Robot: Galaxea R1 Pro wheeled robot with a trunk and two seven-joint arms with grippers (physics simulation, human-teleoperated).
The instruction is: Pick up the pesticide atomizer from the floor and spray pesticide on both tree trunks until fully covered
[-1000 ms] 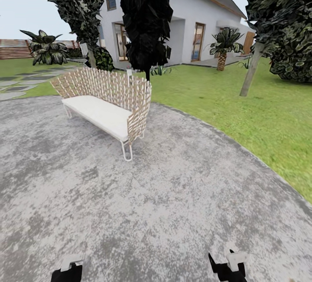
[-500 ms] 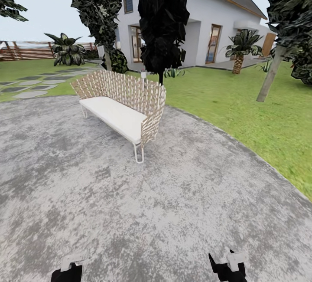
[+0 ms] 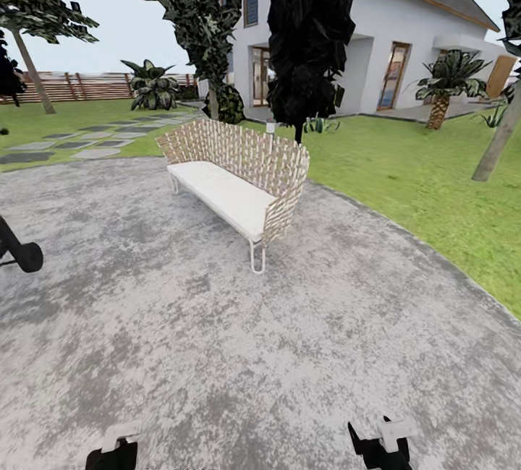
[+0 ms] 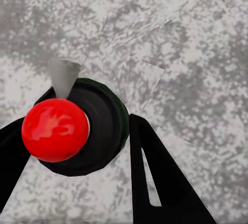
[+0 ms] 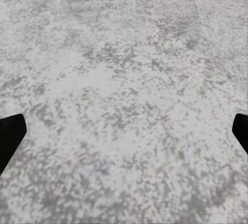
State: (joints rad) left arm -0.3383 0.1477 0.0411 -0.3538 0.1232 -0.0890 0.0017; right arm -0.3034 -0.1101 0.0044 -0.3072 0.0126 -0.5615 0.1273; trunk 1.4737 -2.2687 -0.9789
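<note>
Left gripper (image 4: 77, 146) closed around atomizer (image 4: 77, 128), above grey paving (image 3: 217, 354). Right gripper (image 5: 124, 131) wide open, empty. Wicker bench (image 3: 235, 181) now further right than before; tree trunk (image 3: 32, 72) left of bench.

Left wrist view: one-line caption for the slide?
Left gripper holding a black atomizer with a red cap above mottled grey paving.

Both grippers barely clear the head view's bottom edge, their fingers cut off. At right, a leaning tree trunk (image 3: 498, 143) loses its crown to the frame; a black object (image 3: 20, 249) is clipped at left.
</note>
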